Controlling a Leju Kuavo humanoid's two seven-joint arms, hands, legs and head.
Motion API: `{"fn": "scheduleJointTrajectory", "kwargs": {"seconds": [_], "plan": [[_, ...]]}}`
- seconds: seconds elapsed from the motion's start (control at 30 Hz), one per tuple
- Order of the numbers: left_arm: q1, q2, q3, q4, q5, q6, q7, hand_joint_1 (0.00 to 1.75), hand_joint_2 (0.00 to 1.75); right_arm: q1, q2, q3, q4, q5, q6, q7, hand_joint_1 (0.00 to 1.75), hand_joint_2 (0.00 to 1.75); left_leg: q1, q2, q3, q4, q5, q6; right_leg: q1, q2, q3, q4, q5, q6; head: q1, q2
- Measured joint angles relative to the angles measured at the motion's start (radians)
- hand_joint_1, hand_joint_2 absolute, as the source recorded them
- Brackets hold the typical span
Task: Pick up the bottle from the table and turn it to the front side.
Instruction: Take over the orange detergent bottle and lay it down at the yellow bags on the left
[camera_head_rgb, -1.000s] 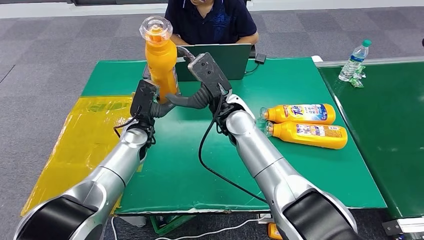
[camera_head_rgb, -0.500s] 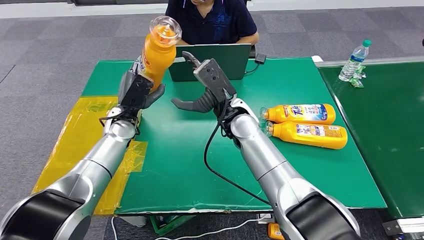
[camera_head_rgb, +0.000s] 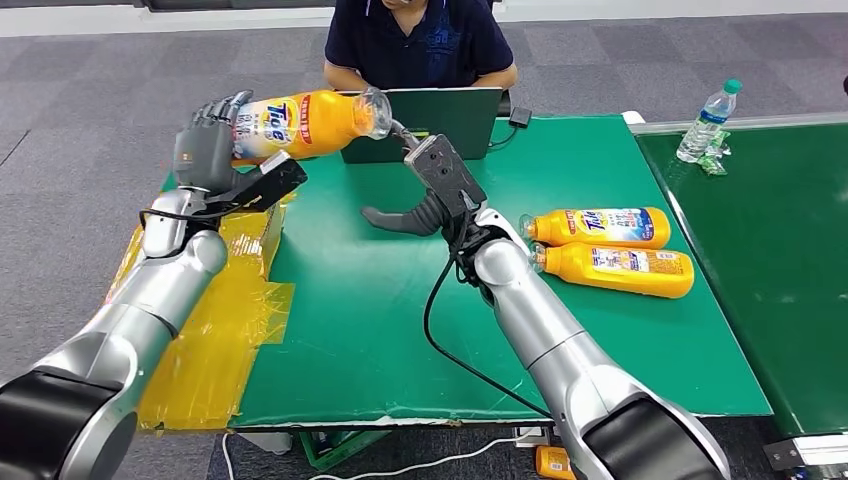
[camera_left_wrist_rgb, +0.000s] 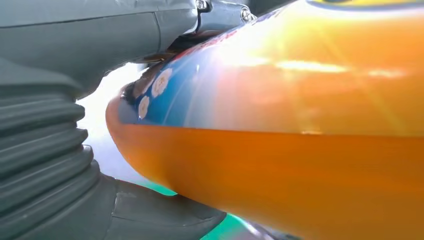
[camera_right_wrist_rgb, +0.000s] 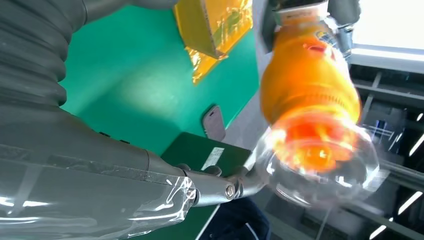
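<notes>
While the green table (camera_head_rgb: 600, 170) spans the scene beside a yellow plastic-wrapped surface (camera_head_rgb: 215, 330), a person (camera_head_rgb: 420, 40) sits at its far edge behind a laptop (camera_head_rgb: 455, 115). Above the table's left edge, the left hand (camera_head_rgb: 215, 160) grips the orange bottle (camera_head_rgb: 300, 120) around its base end; the bottle lies nearly horizontal in the air, printed label showing in the head view, clear cap pointing toward the laptop. In the left wrist view the bottle's orange body (camera_left_wrist_rgb: 300, 150) rests against the grey thumb. The right hand (camera_head_rgb: 420, 195) hovers over the table centre, fingers spread and holding nothing. Two more orange bottles (camera_head_rgb: 610, 248) lie side by side on the table's right part. A clear water bottle (camera_head_rgb: 708, 120) stands upright on the neighbouring table.
</notes>
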Motion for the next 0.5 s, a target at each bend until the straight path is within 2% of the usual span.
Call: {"fn": "scheduleJointTrajectory", "kwargs": {"seconds": [0.1,0.23,0.5], "plan": [[-0.014,0.053,-0.024,0.011,-0.148,-0.013,0.081,1.75,1.75,0.015,-0.011,-0.010,-0.008,0.008,0.003,-0.002,0.00,1.75,0.000,0.000,0.000,0.000,0.000,0.000,0.000,0.000,0.000,0.000,0.000,0.000,0.000,0.000],[-0.015,0.104,-0.054,0.029,-0.249,-0.032,0.127,1.75,1.75,0.031,-0.026,-0.024,-0.017,0.018,0.006,-0.002,0.00,1.75,0.000,0.000,0.000,0.000,0.000,-0.001,0.000,0.001,0.000,0.000,0.000,0.000,0.000,0.000],[-0.016,0.139,-0.079,0.050,-0.278,-0.038,0.145,1.75,1.75,0.043,-0.036,-0.037,-0.026,0.021,0.007,-0.002,0.00,1.75,0.000,0.000,0.000,0.000,0.000,-0.001,0.000,0.000,0.000,0.000,0.000,0.000,0.000,0.000]]}}
